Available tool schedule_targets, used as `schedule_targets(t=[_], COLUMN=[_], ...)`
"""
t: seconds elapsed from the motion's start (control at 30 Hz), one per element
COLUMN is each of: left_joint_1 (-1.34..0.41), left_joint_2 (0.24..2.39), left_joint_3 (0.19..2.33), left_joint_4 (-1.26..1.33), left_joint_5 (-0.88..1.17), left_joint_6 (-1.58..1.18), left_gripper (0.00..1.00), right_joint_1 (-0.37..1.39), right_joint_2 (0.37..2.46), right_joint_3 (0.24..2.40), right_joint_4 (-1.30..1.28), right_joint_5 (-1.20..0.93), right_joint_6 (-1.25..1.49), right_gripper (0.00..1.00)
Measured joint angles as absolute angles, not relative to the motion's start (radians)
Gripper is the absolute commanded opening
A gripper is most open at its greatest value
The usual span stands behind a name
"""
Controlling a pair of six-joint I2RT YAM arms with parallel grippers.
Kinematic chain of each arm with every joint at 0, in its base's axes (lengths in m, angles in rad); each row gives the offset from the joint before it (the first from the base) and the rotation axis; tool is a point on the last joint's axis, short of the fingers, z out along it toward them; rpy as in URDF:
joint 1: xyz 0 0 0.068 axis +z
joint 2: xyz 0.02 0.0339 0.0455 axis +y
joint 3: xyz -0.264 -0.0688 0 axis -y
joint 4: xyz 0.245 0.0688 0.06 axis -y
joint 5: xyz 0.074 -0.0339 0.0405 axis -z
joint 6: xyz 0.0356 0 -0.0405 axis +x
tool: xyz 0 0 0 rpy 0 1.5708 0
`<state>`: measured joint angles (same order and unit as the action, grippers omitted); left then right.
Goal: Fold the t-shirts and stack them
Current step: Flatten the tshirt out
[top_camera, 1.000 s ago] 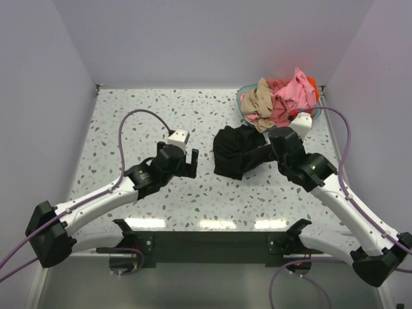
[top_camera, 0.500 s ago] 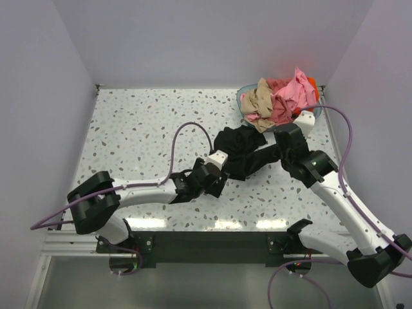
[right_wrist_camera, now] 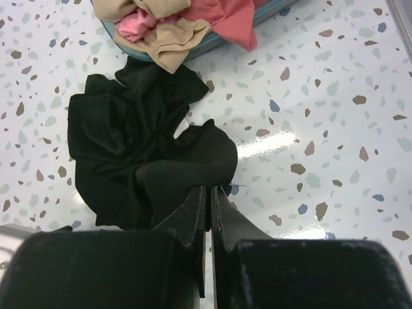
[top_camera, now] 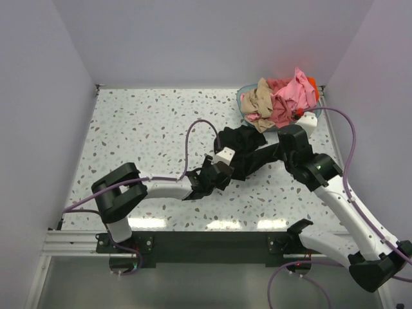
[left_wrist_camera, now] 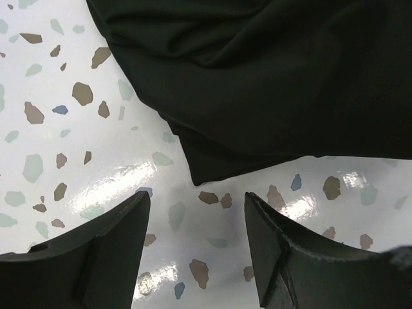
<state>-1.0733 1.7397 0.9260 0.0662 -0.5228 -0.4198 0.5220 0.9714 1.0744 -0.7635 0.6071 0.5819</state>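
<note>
**Item 1, black t-shirt**: crumpled in a loose heap on the speckled counter, right of centre, just in front of the basket. One fold is drawn out toward my right arm. A pointed corner of its hem lies flat on the counter at the near left side.

**Item 2, my right tool**: fingers pressed together, pinching a rounded fold of the black t-shirt at the heap's right edge.

**Item 3, my left tool**: fingers spread, holding nothing, low over the counter. Bare counter shows between them, and the hem corner of the black t-shirt lies just ahead of the gap, apart from both fingers.

**Item 4, teal basket**: at the far right corner of the counter, heaped above its rim.

**Item 5, basket contents:** tan t-shirt on the left, hanging over the rim; pink t-shirt piled highest; orange-red t-shirt showing at the far right edge. All unfolded.
</note>
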Motion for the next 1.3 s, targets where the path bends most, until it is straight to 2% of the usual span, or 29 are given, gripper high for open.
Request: schedule_targets(t=[0.57,0.67,0.7,0.77,0.8,1.1,1.3], left_joint_1=[-1.021,-1.021,-1.021,-1.019,-1.017,-0.991,-0.988], left_joint_2=[1.837,1.846,1.848,1.852,1.853,1.831,1.579], left_joint_3=[0.928,0.928,0.928,0.927,0.924,0.894,0.893], left_joint_4=[0.189,0.224,0.234,0.258,0.273,0.310,0.156], left_joint_5=[-0.535,-0.511,-0.502,-0.480,-0.466,-0.433,-0.525], left_joint_6=[-0.407,-0.408,-0.408,-0.410,-0.408,-0.389,-0.254], left_gripper=[0.47,0.38,0.27,0.13,0.01,0.00,0.00], right_joint_1=[0.521,0.521,0.521,0.521,0.521,0.521,0.521], right_joint_2=[0.939,0.936,0.933,0.924,0.920,0.910,0.936], right_joint_3=[1.083,1.089,1.089,1.090,1.090,1.119,1.253], right_joint_4=[-0.795,-0.802,-0.803,-0.808,-0.810,-0.835,-0.862], right_joint_5=[0.603,0.602,0.601,0.601,0.601,0.608,0.616], right_joint_6=[0.572,0.570,0.569,0.567,0.567,0.551,0.517], right_gripper=[0.00,0.00,0.00,0.00,0.00,0.00,0.00])
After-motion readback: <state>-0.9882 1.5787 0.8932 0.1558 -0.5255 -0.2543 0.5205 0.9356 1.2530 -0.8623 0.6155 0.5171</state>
